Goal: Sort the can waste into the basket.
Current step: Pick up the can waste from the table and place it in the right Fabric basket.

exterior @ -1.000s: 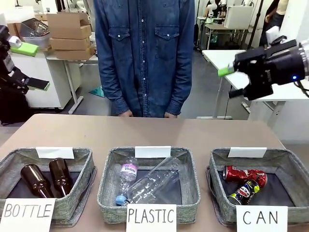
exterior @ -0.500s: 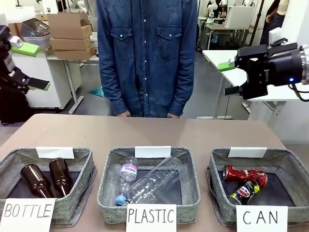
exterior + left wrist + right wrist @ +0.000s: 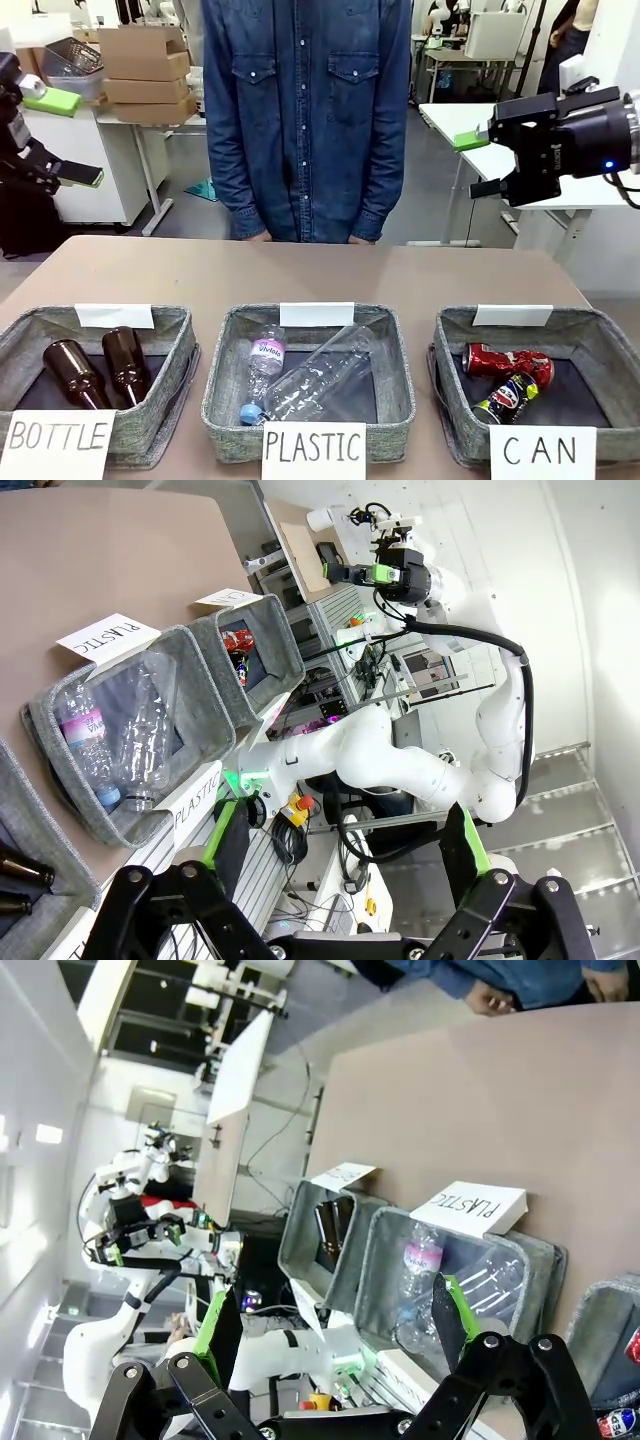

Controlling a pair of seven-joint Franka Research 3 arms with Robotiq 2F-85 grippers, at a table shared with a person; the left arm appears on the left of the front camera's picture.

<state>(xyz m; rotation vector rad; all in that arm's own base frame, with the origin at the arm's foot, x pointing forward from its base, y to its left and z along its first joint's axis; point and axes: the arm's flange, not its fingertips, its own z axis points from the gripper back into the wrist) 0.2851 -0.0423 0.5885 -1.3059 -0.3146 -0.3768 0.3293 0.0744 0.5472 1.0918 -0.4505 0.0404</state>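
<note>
Basket signs [image 3: 544, 451]: BOTTLE, PLASTIC, CAN

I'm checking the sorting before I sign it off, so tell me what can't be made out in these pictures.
- dark can: front view, brand print too small; its lower end is hidden behind the CAN sign.
- red can: left wrist view, mostly hidden by the CAN basket wall.
- brown bottles: right wrist view, too small and shadowed to count.

Spread empty fingers [image 3: 223, 1335] clear of the baskets.
</note>
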